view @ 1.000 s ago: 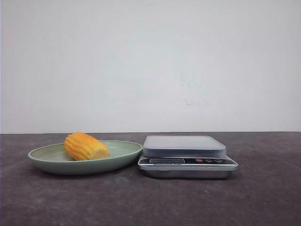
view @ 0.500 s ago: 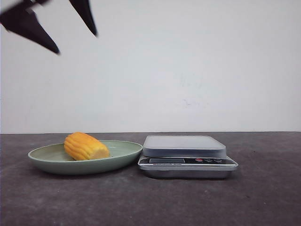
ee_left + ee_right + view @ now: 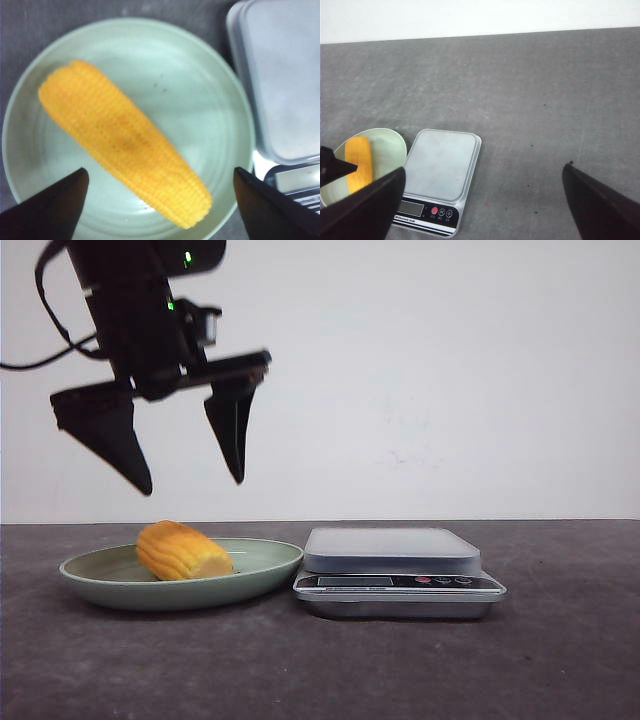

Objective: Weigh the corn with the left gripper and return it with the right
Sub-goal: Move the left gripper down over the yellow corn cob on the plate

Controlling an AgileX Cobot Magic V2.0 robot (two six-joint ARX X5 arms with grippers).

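Left end effector (image 3: 190, 480) hangs spread wide directly above the corn (image 3: 183, 551), which lies free on the plate (image 3: 262, 565) below, ready to straddle it.

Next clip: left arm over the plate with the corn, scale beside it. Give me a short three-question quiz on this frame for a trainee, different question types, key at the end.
1. True or false: the left gripper already touches the corn.
2. Multiple choice: where does the corn lie? A) on the scale platform; B) on the green plate; C) on the bare table.
3. Short answer: how do the left gripper's jaws stand, and what is between the right gripper fingers in the right wrist view?

Key
1. False: it hangs above the corn, with a clear gap in the front view.
2. B.
3. Open, spread wide above the corn; nothing is held between the right fingers, also spread wide apart, only table and scale below.
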